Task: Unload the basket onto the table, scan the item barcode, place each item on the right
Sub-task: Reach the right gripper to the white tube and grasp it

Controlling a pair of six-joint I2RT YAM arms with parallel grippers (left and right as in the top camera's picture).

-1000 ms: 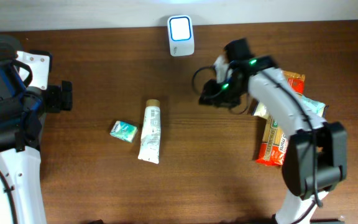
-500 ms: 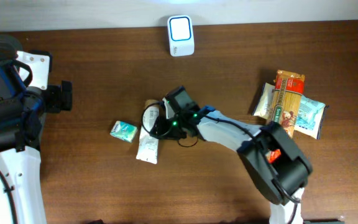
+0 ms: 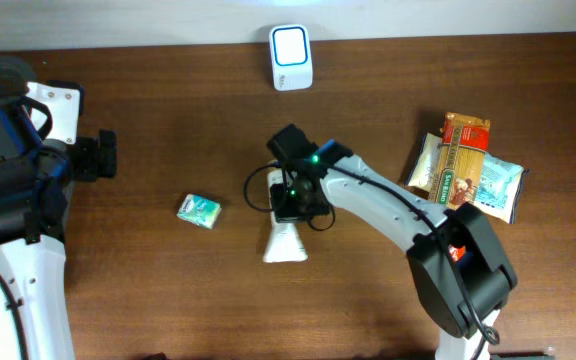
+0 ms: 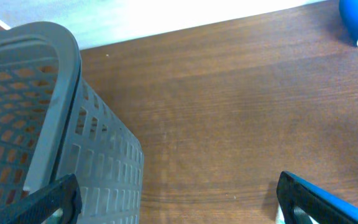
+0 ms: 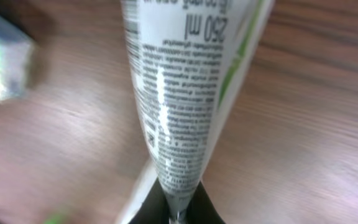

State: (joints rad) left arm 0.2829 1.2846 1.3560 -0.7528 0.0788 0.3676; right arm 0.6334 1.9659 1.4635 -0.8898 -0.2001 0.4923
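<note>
We judge the tube light and squashy, so our right pincer clamps its middle; our left pincer stands wide.

One tube, one scanner, one basket, one green packet.

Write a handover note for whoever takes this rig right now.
Left pincer: open, empty, at the table's left side by the grey basket.
Right pincer: shut on the white tube, mid-table.
Scanner: at the far edge, apart from the tube.
Done: tube gripped.
Left: bring its barcode to the scanner.
Green box and snack packets lie on the table.
</note>
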